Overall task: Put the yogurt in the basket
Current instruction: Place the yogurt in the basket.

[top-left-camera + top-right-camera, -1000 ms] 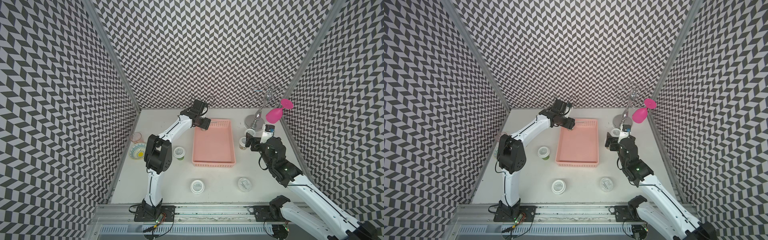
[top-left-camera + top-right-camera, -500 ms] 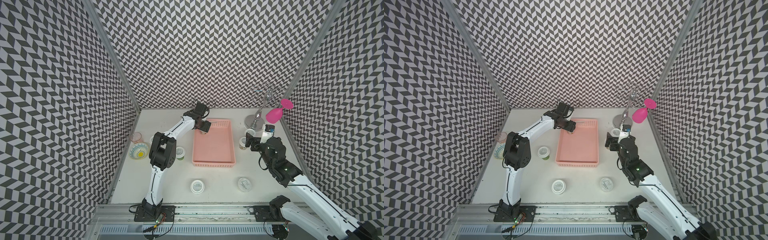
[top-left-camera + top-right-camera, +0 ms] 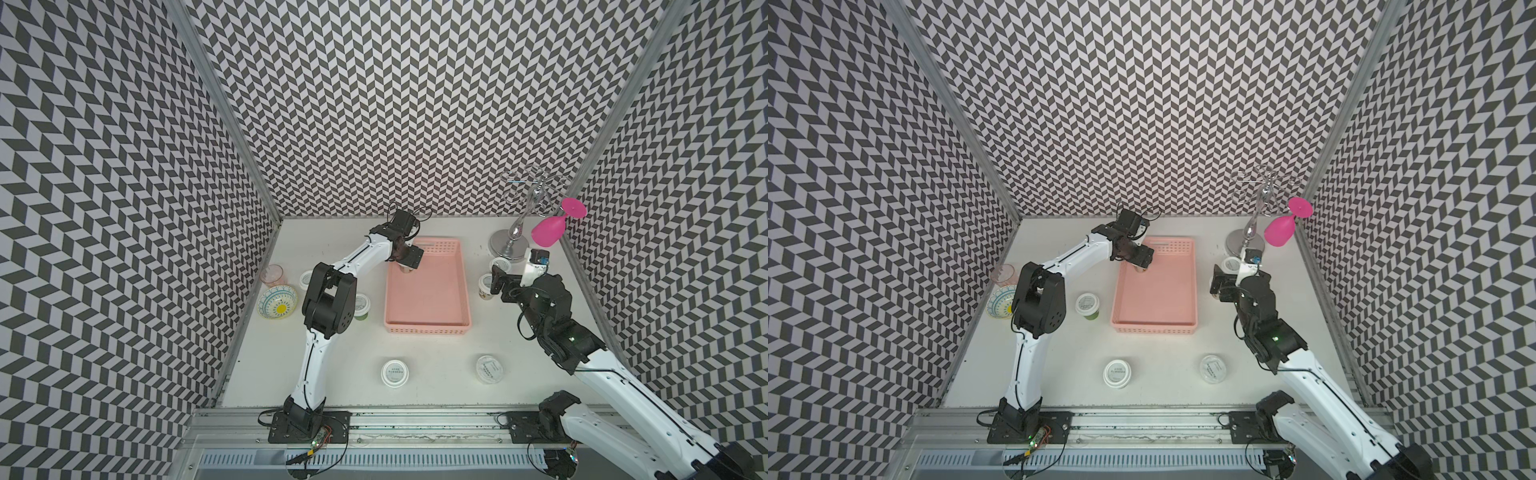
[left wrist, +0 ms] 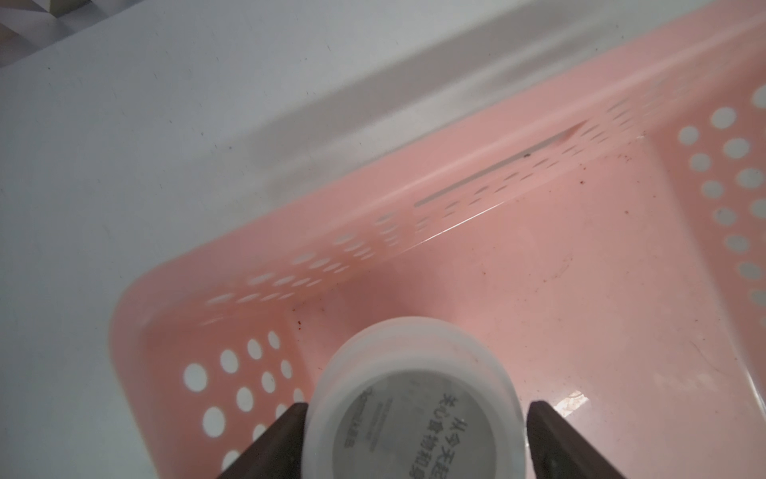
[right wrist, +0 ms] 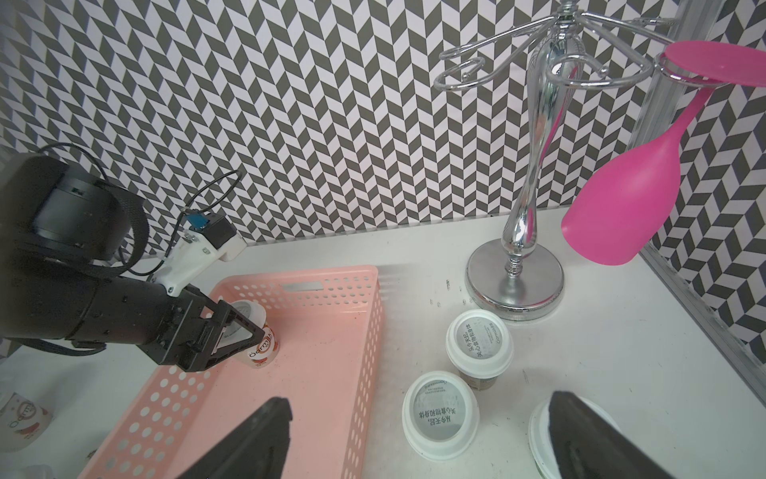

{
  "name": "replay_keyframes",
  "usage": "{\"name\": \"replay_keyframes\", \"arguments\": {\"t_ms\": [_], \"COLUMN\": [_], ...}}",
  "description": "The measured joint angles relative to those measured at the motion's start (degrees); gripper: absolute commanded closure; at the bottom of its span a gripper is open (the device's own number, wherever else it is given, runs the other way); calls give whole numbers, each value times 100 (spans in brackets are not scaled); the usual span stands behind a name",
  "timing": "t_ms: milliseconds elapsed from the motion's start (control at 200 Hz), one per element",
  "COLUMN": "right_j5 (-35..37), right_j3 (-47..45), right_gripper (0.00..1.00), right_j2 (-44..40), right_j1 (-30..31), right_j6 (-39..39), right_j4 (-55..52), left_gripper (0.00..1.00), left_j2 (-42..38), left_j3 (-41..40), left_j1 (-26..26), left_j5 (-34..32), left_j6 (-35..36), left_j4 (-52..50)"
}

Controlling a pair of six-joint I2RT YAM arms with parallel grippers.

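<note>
while two yogurt cups stand nearest the rail, the front-left cup (image 3: 395, 372) at 7 o'clock of the basket (image 3: 428, 330) and the front-right cup (image 3: 489, 368) at 5 o'clock, the step in hand looks like the first drop-off. the green-labelled cup (image 3: 360, 305) stands outside the basket at 8 o'clock. at 3 o'clock the right gripper (image 5: 416, 401) hovers spread wide and empty over the right-side cups (image 5: 480, 344). farthest, in the basket's 11 o'clock corner, the placed cup (image 5: 260, 352) stands upright on the floor. the left gripper (image 4: 416, 408) flanks it with jaws parted, a sliver of floor showing beside one finger, so i judge it released. the next move calls for lifting clear without tipping the cup, then fetching another.
</note>
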Motion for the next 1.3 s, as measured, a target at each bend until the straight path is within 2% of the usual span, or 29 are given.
{"name": "replay_keyframes", "arguments": {"t_ms": [345, 691, 1076, 1297], "right_j5": [0, 15, 92, 190], "right_j3": [0, 0, 2, 168], "right_gripper": [0, 0, 0, 0], "right_j2": [0, 50, 507, 938], "right_j1": [0, 0, 0, -2], "right_j6": [0, 4, 79, 238], "right_j4": [0, -2, -79, -293], "left_gripper": [3, 0, 0, 0], "left_j2": [-111, -1069, -2463, -3460], "left_j3": [-4, -221, -1593, -2542], "left_j1": [-26, -76, -70, 166], "left_j5": [-68, -212, -444, -400], "left_j6": [0, 22, 92, 162], "left_j4": [-20, 44, 369, 785]}}
